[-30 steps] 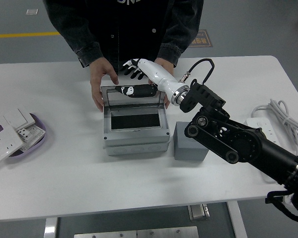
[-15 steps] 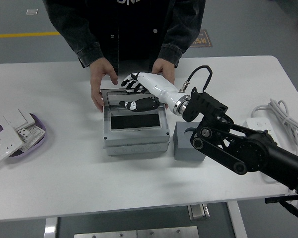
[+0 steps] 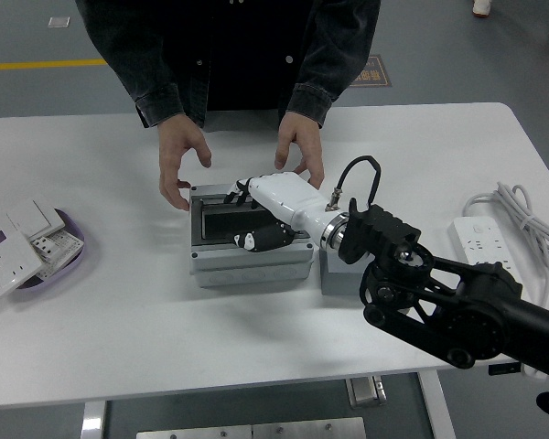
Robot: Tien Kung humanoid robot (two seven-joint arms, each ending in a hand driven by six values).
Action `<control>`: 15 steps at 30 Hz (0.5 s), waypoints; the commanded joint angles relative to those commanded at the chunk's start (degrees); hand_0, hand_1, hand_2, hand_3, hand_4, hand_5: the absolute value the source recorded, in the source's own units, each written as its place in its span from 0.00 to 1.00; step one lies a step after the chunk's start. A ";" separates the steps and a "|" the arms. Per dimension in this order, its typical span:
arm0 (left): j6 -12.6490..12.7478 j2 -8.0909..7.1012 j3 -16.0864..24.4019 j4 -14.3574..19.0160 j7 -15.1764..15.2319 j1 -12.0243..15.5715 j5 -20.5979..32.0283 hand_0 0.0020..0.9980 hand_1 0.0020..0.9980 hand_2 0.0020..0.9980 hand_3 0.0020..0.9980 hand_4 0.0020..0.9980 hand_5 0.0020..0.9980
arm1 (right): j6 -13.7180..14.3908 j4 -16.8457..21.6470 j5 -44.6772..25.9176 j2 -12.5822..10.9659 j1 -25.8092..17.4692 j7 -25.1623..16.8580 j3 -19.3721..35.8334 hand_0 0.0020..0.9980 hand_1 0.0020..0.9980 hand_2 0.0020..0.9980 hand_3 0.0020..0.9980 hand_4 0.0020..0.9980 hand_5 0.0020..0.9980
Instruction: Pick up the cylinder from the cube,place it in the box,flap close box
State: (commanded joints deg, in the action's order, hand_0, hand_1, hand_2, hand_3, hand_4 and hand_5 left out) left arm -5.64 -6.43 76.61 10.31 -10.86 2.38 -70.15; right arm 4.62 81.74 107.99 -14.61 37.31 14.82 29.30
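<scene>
The grey box (image 3: 210, 265) sits at the table's middle with its windowed lid (image 3: 218, 222) lying down flat over the body. My right hand (image 3: 256, 215), white with black fingers, rests flat on the lid with fingers spread and holds nothing. The grey cube (image 3: 334, 276) stands just right of the box, mostly hidden by my right forearm. No cylinder shows in view. A person at the far side holds one hand (image 3: 178, 165) by the box's back left corner and the other hand (image 3: 302, 151) above its back right edge.
A purple plate (image 3: 69, 224) with several white switch panels sits at the left edge. A white power strip (image 3: 489, 240) with a coiled cable (image 3: 531, 215) lies at the right. My black right arm (image 3: 457, 311) crosses the front right of the table.
The lid has gone from upright to flat on the box as my right hand swept forward and down onto it. The person's hands let go of the box sides and lifted slightly.
</scene>
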 joint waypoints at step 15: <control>0.10 0.05 0.47 0.00 -0.06 0.13 0.00 0.64 0.66 0.58 0.64 0.72 0.31 | 3.74 3.34 -5.76 -4.16 -6.86 -3.91 12.11 0.49 0.56 0.64 0.70 0.72 0.42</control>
State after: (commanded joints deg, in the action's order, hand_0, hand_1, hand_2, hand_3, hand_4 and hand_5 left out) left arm -5.54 -6.38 77.07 10.31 -10.92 2.52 -70.15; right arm 8.36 85.08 102.23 -18.77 30.44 10.91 41.41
